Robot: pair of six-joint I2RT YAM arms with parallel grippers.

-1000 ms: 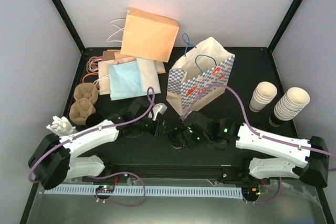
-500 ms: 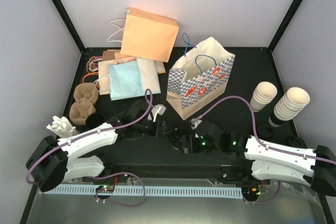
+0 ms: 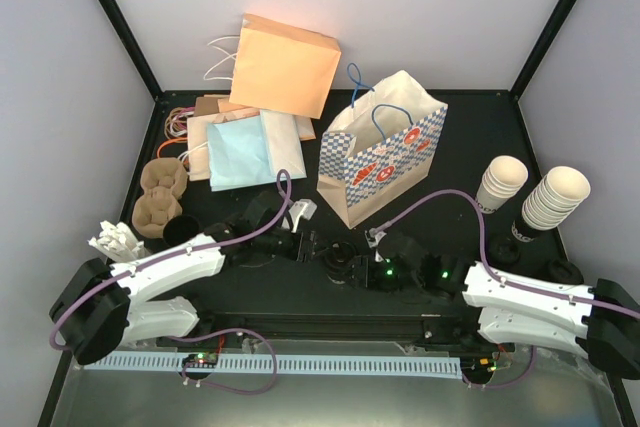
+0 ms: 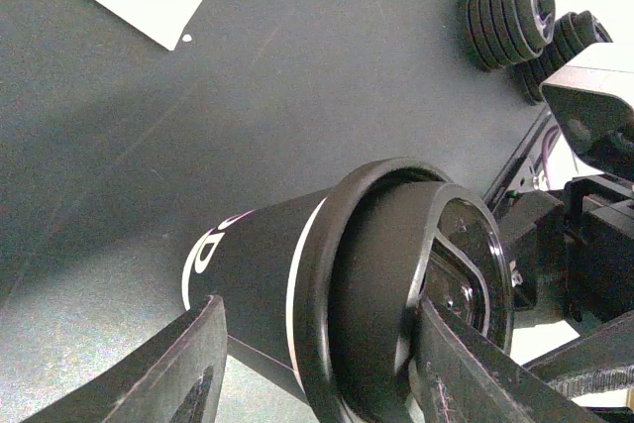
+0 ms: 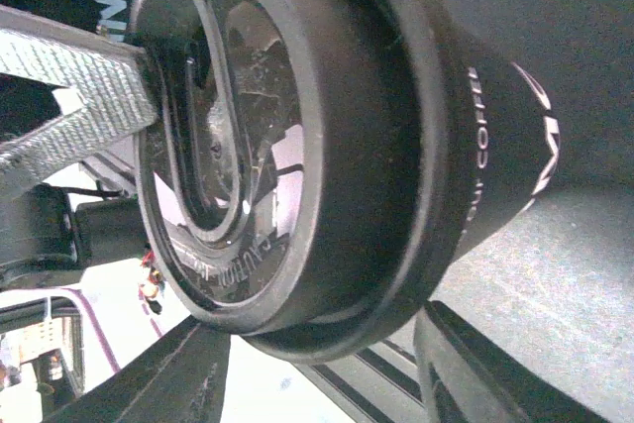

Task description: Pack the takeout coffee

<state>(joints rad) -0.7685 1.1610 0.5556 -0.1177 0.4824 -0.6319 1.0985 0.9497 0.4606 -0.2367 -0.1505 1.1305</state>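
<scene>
Possibly, just before the checked bag (image 3: pixel 385 152), the right gripper (image 5: pixel 319 322) — astride the lid (image 5: pixel 238 136), grip untellable — presses it onto the cup (image 4: pixel 248 284) the left gripper (image 4: pixel 319 309) clamps.

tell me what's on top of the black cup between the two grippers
A black plastic lid sits over the mouth of the black cup. It covers the opening, so whether anything is inside cannot be seen.

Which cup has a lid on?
The black cup in the middle front. The white stacked cups on the right are open on top.
</scene>
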